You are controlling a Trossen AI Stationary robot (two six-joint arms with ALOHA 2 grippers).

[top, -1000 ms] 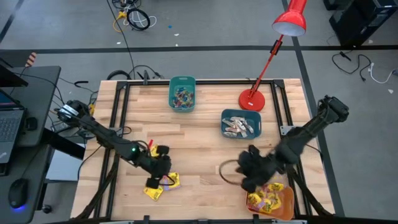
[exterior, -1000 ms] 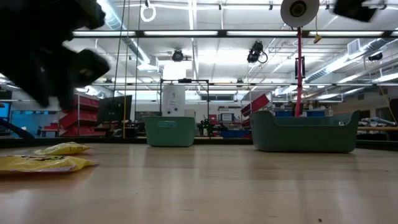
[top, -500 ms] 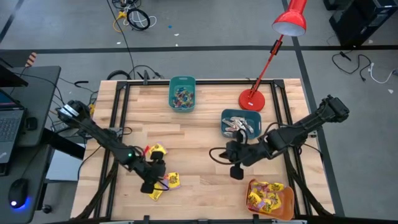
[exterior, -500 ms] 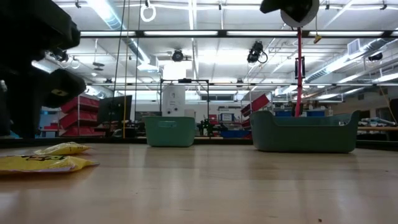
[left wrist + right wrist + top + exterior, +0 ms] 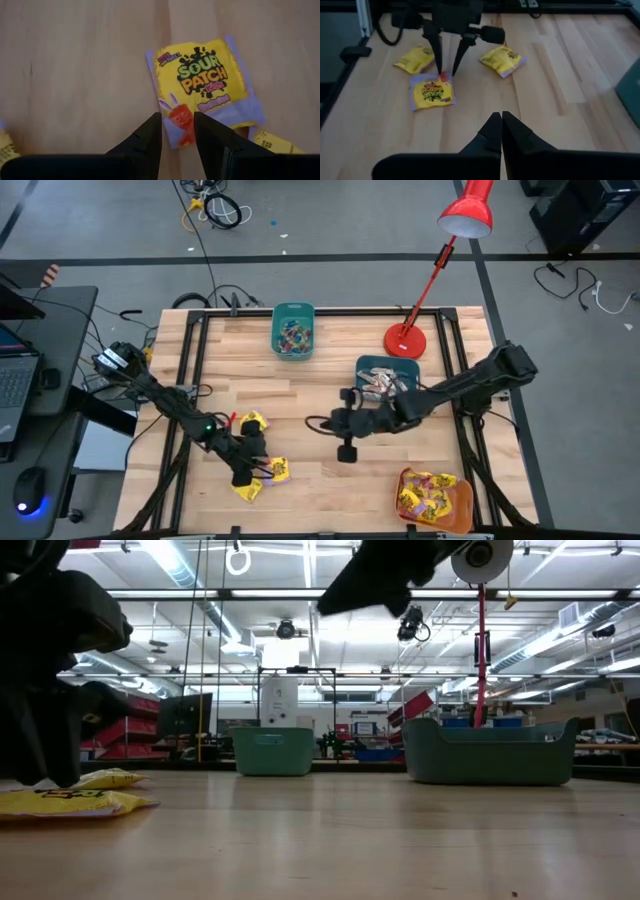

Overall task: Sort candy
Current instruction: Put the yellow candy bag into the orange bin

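Three square yellow candy packets lie flat on the wooden table near its left near corner. My left gripper (image 5: 254,468) is open and points down at the middle packet (image 5: 276,470). In the left wrist view its fingers straddle that packet's (image 5: 205,85) printed end. The other two packets (image 5: 250,421) (image 5: 245,490) lie on either side. My right gripper (image 5: 345,448) is shut and empty, above the table's middle. In the right wrist view it (image 5: 498,125) faces the left gripper (image 5: 447,70) and the packets. My left gripper comes at the middle packet from above, pointing down, one finger (image 5: 150,135) on each side of the end with the red figure (image 5: 181,122). The packet lies flat on the table. Whether the fingertips touch it, I cannot tell.
An orange bin (image 5: 462,502) with yellow packets stands at the near right corner. One teal bin (image 5: 293,311) with small coloured pieces is at the far edge; another (image 5: 388,363) holds pale sticks. A red desk lamp's base (image 5: 404,340) stands beside them.
My right gripper has left the orange bin and swept toward the table's left, up to its middle. My left gripper has moved a little toward the near edge and come down over the middle packet, which uncovered the farther packet.
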